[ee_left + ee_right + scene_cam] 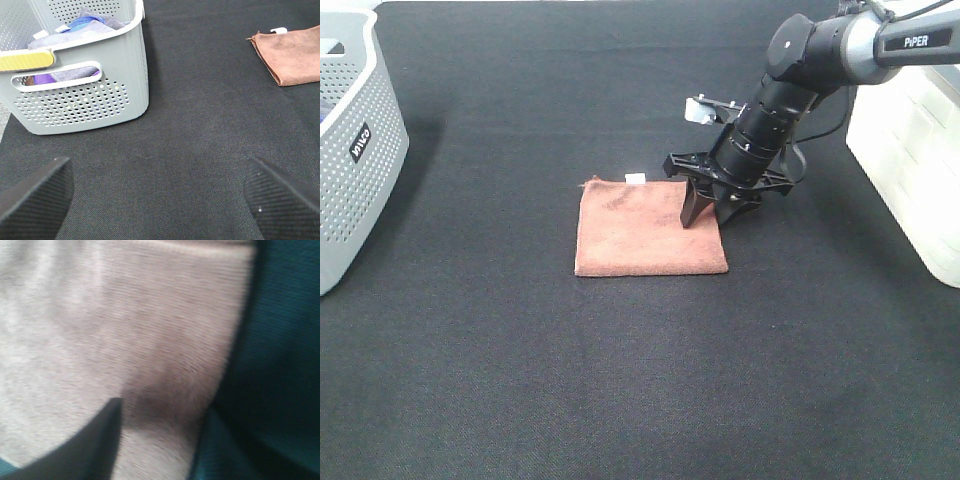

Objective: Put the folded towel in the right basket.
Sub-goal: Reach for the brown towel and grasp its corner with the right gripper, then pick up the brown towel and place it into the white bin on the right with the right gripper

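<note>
Right wrist view is blurred, and both baskets are cut off by the frame: grey basket (355,150) at the left, right basket (920,150) at the right. One folded towel (640,232) lies flat on the black mat (620,380) between them. The right gripper (710,210) has its jaws apart, straddling the towel's right edge; the left gripper (157,200) is spread wide over bare mat.

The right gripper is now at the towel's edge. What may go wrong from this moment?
1. The right gripper, open, straddles only the right edge of the towel. It may pinch just the top layer, so the fold could open when lifted.
2. Held by one edge, the towel would hang down and might catch on the rim of the white basket.
3. The gripper looks very close to the black mat, so it may snag that too.
</note>
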